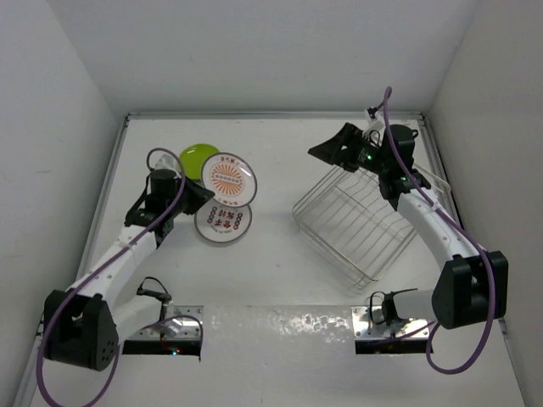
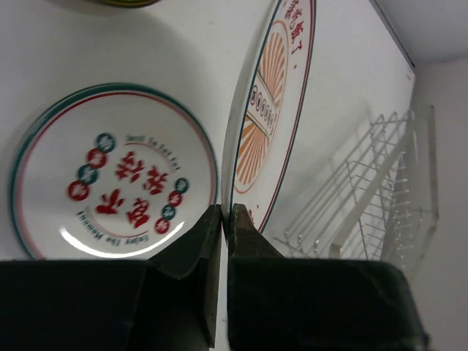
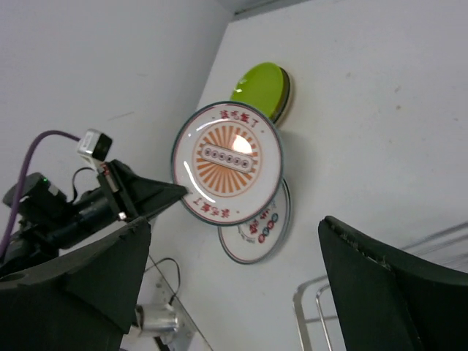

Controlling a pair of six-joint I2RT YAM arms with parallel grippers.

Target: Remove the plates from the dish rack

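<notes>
My left gripper (image 1: 204, 197) is shut on the rim of a white plate with an orange sunburst centre (image 1: 229, 179) and holds it tilted above the table; the plate also shows in the left wrist view (image 2: 270, 110) and the right wrist view (image 3: 228, 162). Under it lies a white plate with red characters (image 1: 222, 224), also in the left wrist view (image 2: 113, 183). A lime green plate (image 1: 197, 157) lies behind them. The wire dish rack (image 1: 356, 220) stands at the right with no plates showing in it. My right gripper (image 1: 333, 151) is open and empty above the rack's far corner.
White walls close in the table on the left, back and right. Two metal base plates (image 1: 276, 324) sit at the near edge. A purple cable (image 1: 161, 157) loops over the left arm.
</notes>
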